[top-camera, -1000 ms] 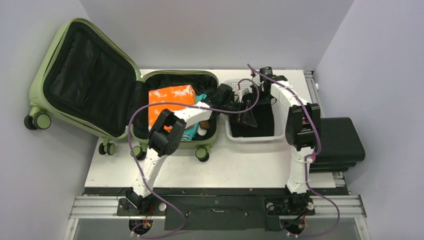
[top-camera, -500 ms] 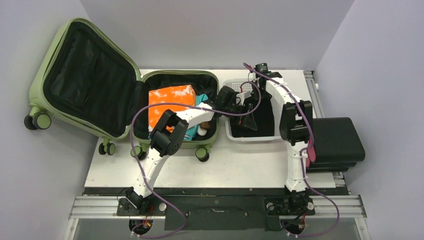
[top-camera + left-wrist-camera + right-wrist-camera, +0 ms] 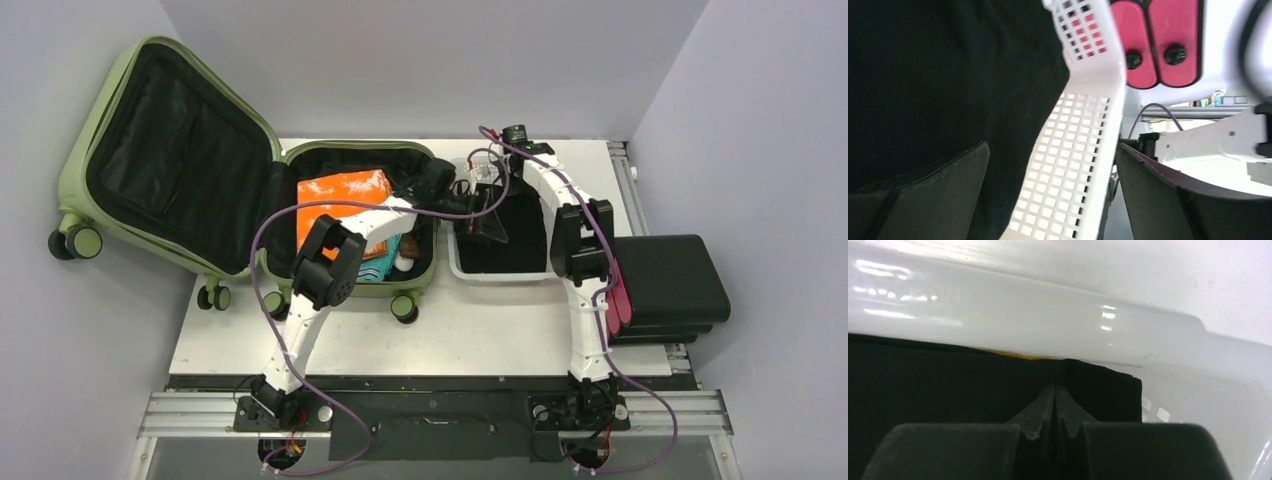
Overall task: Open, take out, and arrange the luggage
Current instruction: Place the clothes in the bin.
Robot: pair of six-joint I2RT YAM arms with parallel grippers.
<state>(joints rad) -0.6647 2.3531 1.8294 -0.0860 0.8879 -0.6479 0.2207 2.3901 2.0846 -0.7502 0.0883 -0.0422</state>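
Wide apart stand the two dark fingers (image 3: 928, 200) of the left gripper (image 3: 1052, 146), and they hold nothing. Between them runs the holey side wall of the white basket (image 3: 1073, 165). One finger is on the inside of the wall and one is on the outside. On the inside lies a black cloth (image 3: 923, 75).

The right gripper (image 3: 1054, 412) has its fingers pressed tight together. Its tips point at the same black cloth, just under the shiny white rim of the basket. I cannot tell if a bit of cloth is pinched between them.

From above, both arms reach to the basket, which sits on the white table (image 3: 450, 340) right of the middle of the frame. The left arm crosses over the luggage (image 3: 180, 150) to get there. The luggage lies open just left of the basket. Its lid sticks out past the table edge in the upper left of the frame. Its deep half sits on the table with an orange pack (image 3: 340, 195) inside. At the right edge of the table lies a small black case (image 3: 670, 285) with a pink-red side.
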